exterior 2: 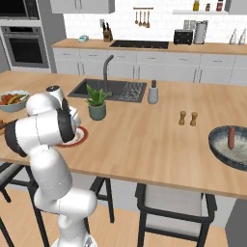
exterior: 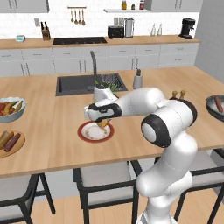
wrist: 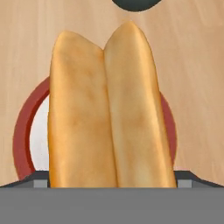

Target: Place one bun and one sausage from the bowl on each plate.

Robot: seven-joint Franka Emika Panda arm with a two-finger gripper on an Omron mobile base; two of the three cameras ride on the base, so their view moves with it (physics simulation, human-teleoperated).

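Note:
My gripper (exterior: 103, 123) is shut on a golden split bun (wrist: 105, 109), which it holds just above the white plate with the red-brown rim (exterior: 89, 134). In the hand view the bun covers most of that plate (wrist: 22, 131) and hides its middle. At the left edge of the island the tan plate (exterior: 3, 152) carries a bun (exterior: 5, 137) and a sausage (exterior: 13, 141). Far to the right sits the dark grey speckled bowl (exterior 2: 218, 144) with one sausage (exterior 2: 231, 137) in it.
A pale bowl of vegetables (exterior: 10, 114) stands behind the tan plate. A potted plant (exterior 2: 97, 108) sits just behind the white plate, in front of the sink (exterior: 78, 84). A soap bottle (exterior 2: 153, 92) and two shakers (exterior 2: 188, 118) stand mid-island. Stools line the near edge.

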